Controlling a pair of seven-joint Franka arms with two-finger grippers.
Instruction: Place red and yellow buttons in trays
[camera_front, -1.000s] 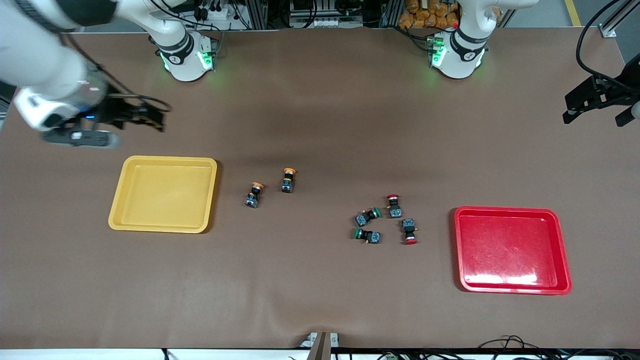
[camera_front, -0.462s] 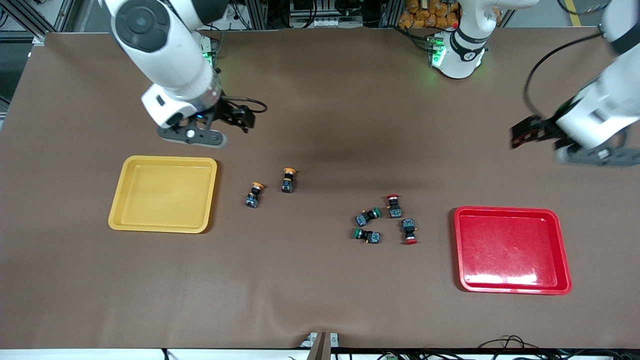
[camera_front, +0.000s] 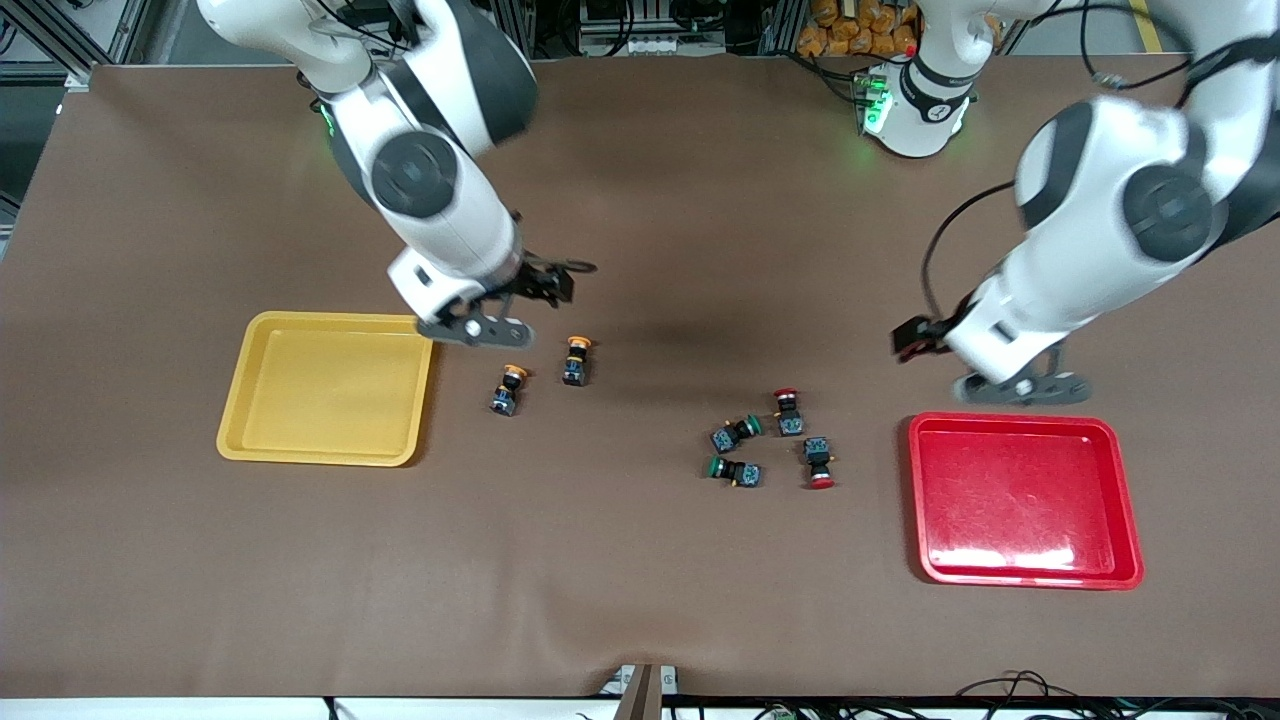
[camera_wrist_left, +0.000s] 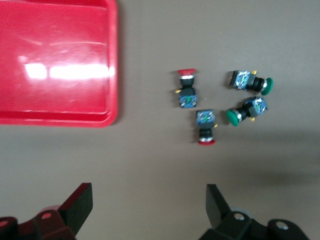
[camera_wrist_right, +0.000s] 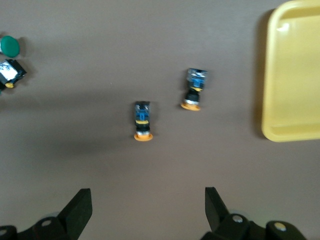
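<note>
Jaws of both my grippers stand apart, holding nothing. My right gripper (camera_front: 545, 285) hangs over the worktop (camera_front: 640, 580) by the two yellow buttons (camera_front: 508, 388) near the yellow tray (camera_front: 325, 455). My left gripper (camera_front: 915, 338) hangs above the two red buttons (camera_front: 819, 463) beside the red tray (camera_front: 1020, 578).

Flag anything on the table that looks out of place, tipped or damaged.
Nothing looks damaged or spilled. All six buttons lie on their sides on the table. Two green buttons sit mixed in with the red ones, though no green tray is in view. The yellow tray and red tray hold nothing.
</note>
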